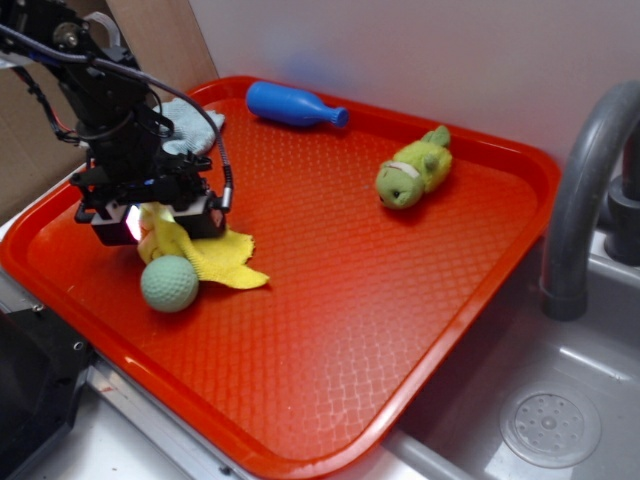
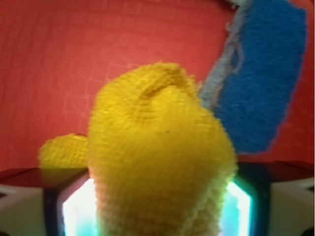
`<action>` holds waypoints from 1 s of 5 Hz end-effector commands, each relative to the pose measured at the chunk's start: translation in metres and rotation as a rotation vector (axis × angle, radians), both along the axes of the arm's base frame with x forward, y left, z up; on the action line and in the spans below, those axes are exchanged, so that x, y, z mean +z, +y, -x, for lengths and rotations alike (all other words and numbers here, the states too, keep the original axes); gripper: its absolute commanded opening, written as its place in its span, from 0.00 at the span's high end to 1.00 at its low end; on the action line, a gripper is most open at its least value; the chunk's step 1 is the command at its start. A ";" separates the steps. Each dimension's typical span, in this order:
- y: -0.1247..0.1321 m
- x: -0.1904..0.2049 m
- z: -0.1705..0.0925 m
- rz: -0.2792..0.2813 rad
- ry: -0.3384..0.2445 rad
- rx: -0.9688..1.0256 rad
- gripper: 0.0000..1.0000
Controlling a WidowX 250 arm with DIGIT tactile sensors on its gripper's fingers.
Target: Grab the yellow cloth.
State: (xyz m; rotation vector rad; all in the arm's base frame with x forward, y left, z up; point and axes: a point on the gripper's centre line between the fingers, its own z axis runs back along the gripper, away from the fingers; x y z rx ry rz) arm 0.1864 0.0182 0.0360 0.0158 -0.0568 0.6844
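The yellow cloth (image 1: 218,258) lies bunched at the left of the red tray (image 1: 330,300), one corner spread toward the front. My gripper (image 1: 152,222) is shut on its bunched end, which rises between the jaws. In the wrist view the yellow cloth (image 2: 157,157) fills the middle, pinched between the two lit fingers (image 2: 74,211).
A pale green ball (image 1: 169,283) touches the cloth's front edge. A blue-grey cloth (image 1: 192,125) lies behind the gripper and also shows in the wrist view (image 2: 261,78). A blue bowling pin (image 1: 293,105) and a green plush toy (image 1: 412,168) sit farther back. A sink and faucet (image 1: 585,200) stand at the right.
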 end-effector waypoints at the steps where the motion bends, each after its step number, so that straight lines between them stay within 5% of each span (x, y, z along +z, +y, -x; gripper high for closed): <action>1: 0.015 0.046 -0.004 -0.018 -0.031 -0.221 1.00; 3: 0.017 0.144 -0.016 0.123 -0.150 -0.660 1.00; 4: -0.011 0.194 -0.037 0.059 -0.104 -0.784 1.00; 5: -0.013 0.203 -0.046 0.044 -0.024 -0.800 1.00</action>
